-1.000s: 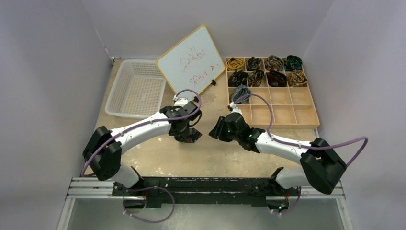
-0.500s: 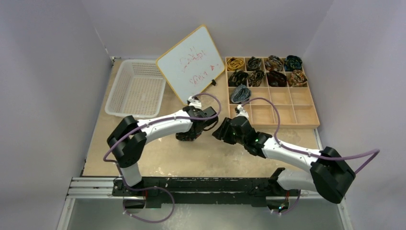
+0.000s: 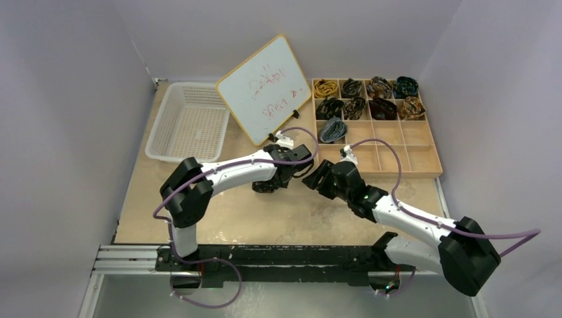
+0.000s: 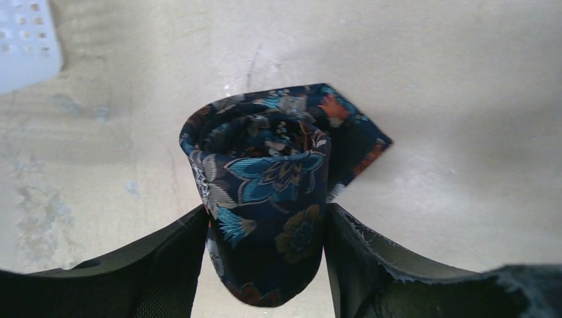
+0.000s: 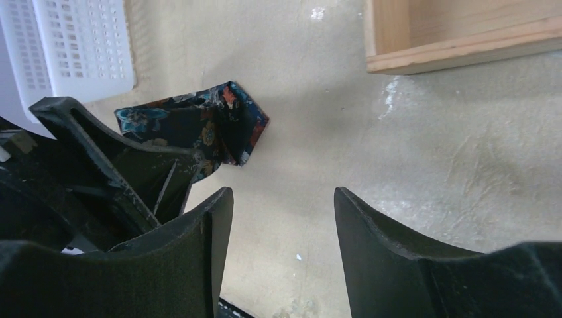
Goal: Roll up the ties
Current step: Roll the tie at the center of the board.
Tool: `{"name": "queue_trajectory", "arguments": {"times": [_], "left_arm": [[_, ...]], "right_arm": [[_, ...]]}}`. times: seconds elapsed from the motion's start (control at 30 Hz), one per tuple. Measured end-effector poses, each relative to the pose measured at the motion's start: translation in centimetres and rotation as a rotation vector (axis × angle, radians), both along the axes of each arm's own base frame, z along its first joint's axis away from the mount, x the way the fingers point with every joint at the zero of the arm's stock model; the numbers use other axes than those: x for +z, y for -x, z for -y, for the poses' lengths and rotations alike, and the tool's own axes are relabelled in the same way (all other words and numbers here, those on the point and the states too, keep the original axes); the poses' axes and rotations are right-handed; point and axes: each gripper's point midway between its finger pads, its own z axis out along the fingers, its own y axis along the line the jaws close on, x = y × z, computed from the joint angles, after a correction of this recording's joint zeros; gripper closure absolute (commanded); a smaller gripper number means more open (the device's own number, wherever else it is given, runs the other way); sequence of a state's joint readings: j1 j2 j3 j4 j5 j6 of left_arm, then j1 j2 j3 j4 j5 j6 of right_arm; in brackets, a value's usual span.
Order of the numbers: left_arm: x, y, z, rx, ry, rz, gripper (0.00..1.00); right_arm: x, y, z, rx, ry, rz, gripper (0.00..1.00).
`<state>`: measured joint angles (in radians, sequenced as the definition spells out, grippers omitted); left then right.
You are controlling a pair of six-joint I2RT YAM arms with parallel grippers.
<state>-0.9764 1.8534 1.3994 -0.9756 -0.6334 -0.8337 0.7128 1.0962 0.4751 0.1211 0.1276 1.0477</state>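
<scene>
**A rolled tie (image 4: 265,192) sits in the left jaws**

From the top camera, the two arms reach in to the middle of the counter (image 3: 225,218). The left arm (image 3: 232,173) and the right arm (image 3: 404,215) point their ends at each other and are very close. The tie under them is hidden here. A wooden tray (image 3: 391,173) with many little boxes sits at the back right. Nine rolled ties (image 3: 353,87) rest in its boxes, one to a box. Four are in the back row and four in the next row. A grey-blue one (image 3: 333,129) sits in the first box of the third row. A white basket (image 3: 189,122) sits at the back left. A whiteboard (image 3: 265,88) with red writing leans between the basket and the tray.

From the left wrist camera, the dark blue flower tie is rolled up. The left jaws grasp it, and the roll touches both of them. Its pointed end lies flat on the counter just behind the roll. A corner of the basket shows at the top left.

From the right wrist camera, the right jaws are spread apart. Only bare counter shows between them. The tie and the left jaws are just beside them on the left. A corner of the tray shows at the top right.
</scene>
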Motion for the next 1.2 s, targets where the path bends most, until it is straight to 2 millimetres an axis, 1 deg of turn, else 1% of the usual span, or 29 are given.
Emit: {"name": "queue_trajectory", "arguments": {"times": [0.27, 0.4, 0.47, 0.53, 0.57, 0.6, 0.67, 0.73, 0.77, 0.8, 0.83, 0.87, 0.9, 0.97, 1.07, 1.13, 1.2], "left_arm": [[-0.5, 0.4, 3.9, -0.113, 0.148, -0.078, 0.37], [-0.4, 0.6, 6.1, -0.152, 0.247, -0.116, 0.36], [0.2, 0.5, 6.9, -0.162, 0.309, -0.116, 0.36], [1.6, 0.3, 7.3, -0.169, 0.39, -0.101, 0.34], [2.7, 0.2, 7.2, -0.171, 0.44, -0.084, 0.34], [4.1, 0.1, 6.7, -0.17, 0.49, -0.061, 0.33], [6.9, -0.2, 5.4, -0.16, 0.578, -0.007, 0.33], [9.8, -0.7, 3.2, -0.138, 0.678, 0.062, 0.33], [10.9, -1.0, 1.9, -0.124, 0.717, 0.095, 0.33], [11.5, -1.2, 0.7, -0.11, 0.743, 0.124, 0.32], [11.6, -1.5, -0.5, -0.091, 0.763, 0.148, 0.32], [11.3, -1.6, -1.5, -0.082, 0.781, 0.157, 0.32], [10.5, -1.4, -2.5, -0.076, 0.792, 0.148, 0.32], [7.9, -1.0, -4.1, -0.059, 0.816, 0.098, 0.32], [4.1, 0.0, -5.7, -0.028, 0.863, -0.003, 0.32], [2.9, 0.3, -6.1, -0.024, 0.895, -0.046, 0.32], [2.6, 0.2, -5.8, -0.047, 0.936, -0.072, 0.32]], "right_arm": [[-0.8, 0.1, 1.5, -0.019, -0.044, -0.034, 0.37], [-0.2, -0.1, 1.5, -0.007, -0.072, -0.028, 0.28], [0.1, -0.2, 1.2, 0.014, -0.088, -0.02, 0.23], [0.4, -0.1, 0.8, 0.04, -0.105, -0.013, 0.21], [0.6, -0.1, 0.5, 0.058, -0.117, -0.009, 0.2], [0.8, 0.0, 0.2, 0.078, -0.129, -0.005, 0.17], [0.8, 0.0, -0.3, 0.107, -0.141, -0.003, 0.14], [0.6, 0.3, -0.9, 0.153, -0.15, -0.006, 0.11], [0.4, 0.3, -1.2, 0.171, -0.15, -0.007, 0.1], [0.1, 0.5, -1.5, 0.206, -0.149, -0.011, 0.1], [-0.1, 0.6, -1.8, 0.227, -0.147, -0.013, 0.1], [-0.3, 0.6, -2.2, 0.258, -0.144, -0.017, 0.1], [-0.5, 0.5, -2.7, 0.287, -0.14, -0.019, 0.1], [-0.7, -0.1, -3.7, 0.341, -0.135, -0.017, 0.1], [-1.0, -1.2, -5.1, 0.4, -0.128, -0.011, 0.12], [-1.3, -1.7, -5.6, 0.426, -0.121, -0.012, 0.14], [-1.8, -2.0, -6.0, 0.45, -0.114, -0.015, 0.17]]}}
